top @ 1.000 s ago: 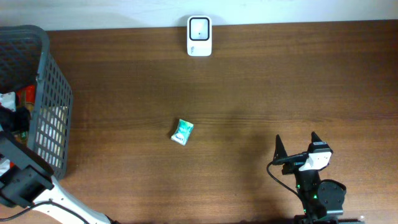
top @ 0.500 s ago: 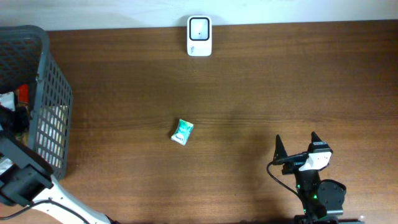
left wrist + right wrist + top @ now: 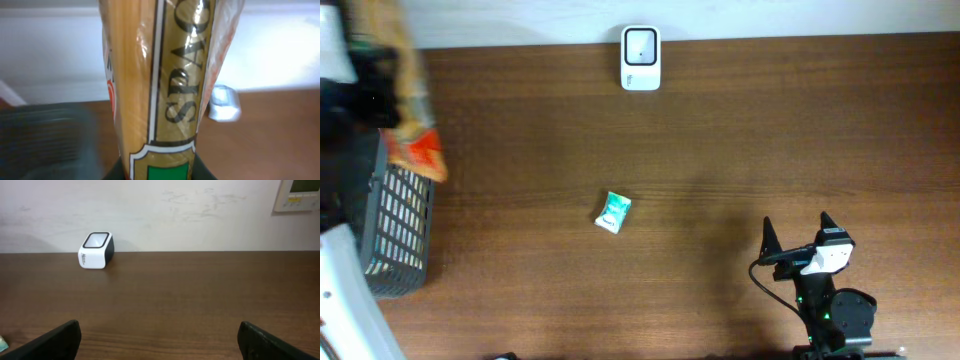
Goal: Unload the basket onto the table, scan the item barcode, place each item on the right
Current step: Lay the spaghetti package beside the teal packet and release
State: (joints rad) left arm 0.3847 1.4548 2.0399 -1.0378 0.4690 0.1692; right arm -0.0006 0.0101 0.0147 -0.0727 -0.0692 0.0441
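Note:
The item is a long clear-wrapped spaghetti packet with gold label, black lettering and a green patch. My left gripper is shut on it, dark fingers hugging both sides at the bottom of the left wrist view. In the overhead view the packet is a blurred yellow and orange streak above the basket's far end, held by the left gripper. The white barcode scanner stands at the table's far edge, also in the right wrist view. My right gripper hangs open near the front right, holding nothing.
A grey mesh basket sits at the left table edge under the left arm. A small teal packet lies mid-table. The wall runs behind the scanner, which shows blurred in the left wrist view.
My left gripper has shut on the spaghetti packet inside the basket and lifted it up and out, toward the far left corner. The right arm has stayed still.

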